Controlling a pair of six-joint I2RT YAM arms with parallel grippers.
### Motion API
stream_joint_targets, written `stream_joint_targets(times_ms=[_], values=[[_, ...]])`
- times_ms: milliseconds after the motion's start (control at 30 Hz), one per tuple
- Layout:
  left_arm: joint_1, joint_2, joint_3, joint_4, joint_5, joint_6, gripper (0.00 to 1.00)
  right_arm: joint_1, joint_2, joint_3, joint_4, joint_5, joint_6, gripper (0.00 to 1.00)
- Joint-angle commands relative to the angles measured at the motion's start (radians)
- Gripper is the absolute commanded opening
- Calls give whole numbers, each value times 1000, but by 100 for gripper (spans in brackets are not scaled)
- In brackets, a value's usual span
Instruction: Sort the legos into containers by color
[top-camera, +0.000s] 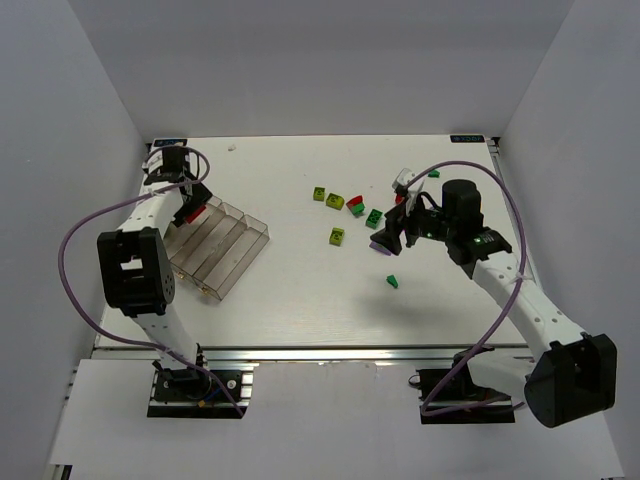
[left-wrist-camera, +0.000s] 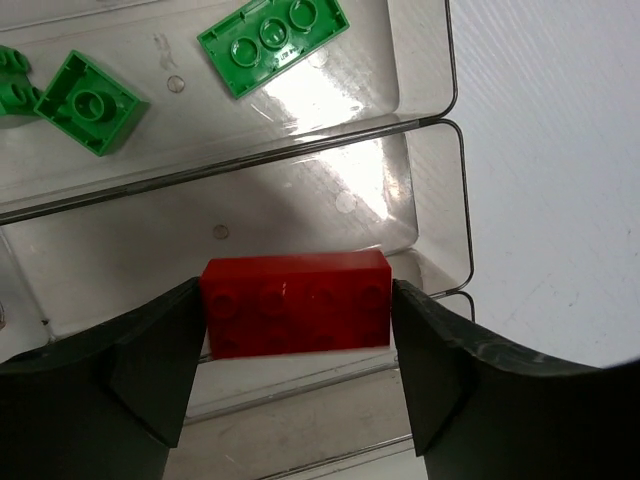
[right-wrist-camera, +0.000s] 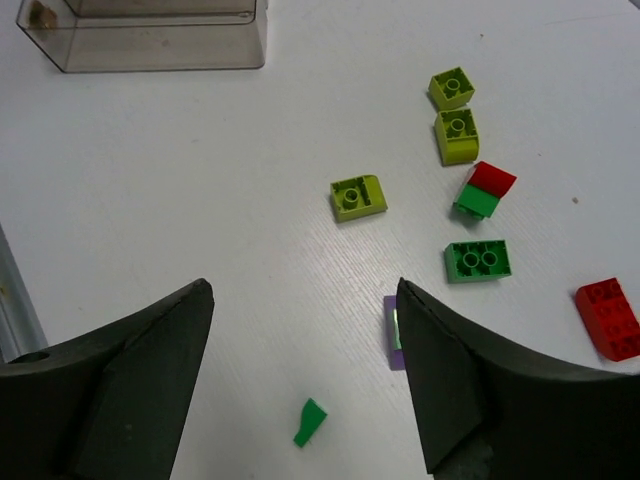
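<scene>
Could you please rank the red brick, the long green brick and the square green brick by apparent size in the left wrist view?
1. red brick, though it is nearest the camera, so its lead is partly unsure.
2. long green brick.
3. square green brick.

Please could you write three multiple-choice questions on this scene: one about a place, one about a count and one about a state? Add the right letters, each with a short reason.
1. Where do the green bricks in the left wrist view lie?
A) on the bare tabletop
B) in a compartment of the clear tray
C) stacked on each other

2. How many yellow-green bricks does the right wrist view show?
A) one
B) three
C) five

3. How do the right fingers stand?
A) open, nothing between them
B) shut on a blue brick
C) shut tight on nothing

Answers: 1 B, they rest on the tray's floor beyond a divider; 2 B, three lie on the table; 3 A, they hold nothing across the wide gap.
</scene>
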Motion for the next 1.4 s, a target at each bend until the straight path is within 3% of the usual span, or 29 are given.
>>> stream_joint_targets(times_ms=[0, 133, 333, 400, 433, 467, 500, 567, 600, 667, 700, 733, 800, 867, 933, 1133, 1367], values=[[8, -29, 44, 16, -35, 13, 84, -11, 3, 55, -4, 4, -19, 80], [12, -61, 53, 11, -7, 22, 86, -39, 37, 87, -16, 46, 4, 90], [16, -201, 25, 10, 77, 89, 85, -114, 144, 204, -58, 139, 83, 89], [16, -310, -18, 58, 182, 120, 64, -129, 189, 256, -88, 208, 111, 84], [14, -357, -97, 118, 220, 117, 49, -146, 240, 312, -128, 223, 111, 81], [16, -406, -145, 153, 261, 105, 22, -153, 270, 345, -154, 243, 102, 78], [14, -499, -192, 187, 363, 93, 17, -169, 297, 375, -177, 236, 59, 72], [14, -584, -325, 262, 448, 53, 16, -180, 388, 467, -257, 204, -30, 71], [14, -622, -367, 285, 528, 36, 25, -189, 420, 506, -295, 182, -92, 77], [14, -724, -479, 342, 594, -4, 47, -202, 541, 660, -483, 109, -376, 86], [14, -751, -505, 344, 632, -16, 66, -218, 631, 723, -540, 95, -459, 86], [14, -797, -527, 346, 655, -21, 72, -231, 676, 788, -596, 77, -572, 87], [14, -831, -561, 323, 685, -24, 79, -257, 838, 1005, -773, 49, -648, 84], [13, -879, -575, 290, 712, -23, 80, -263, 943, 1227, -913, 40, -767, 80], [14, -909, -594, 263, 716, -27, 82, -268, 1046, 1304, -1024, 43, -820, 76], [14, -1015, -683, 270, 723, -88, 83, -266, 1025, 1083, -879, 55, -975, 79], [13, -1060, -710, 260, 714, -119, 86, -265, 1109, 1134, -830, 93, -912, 79]])
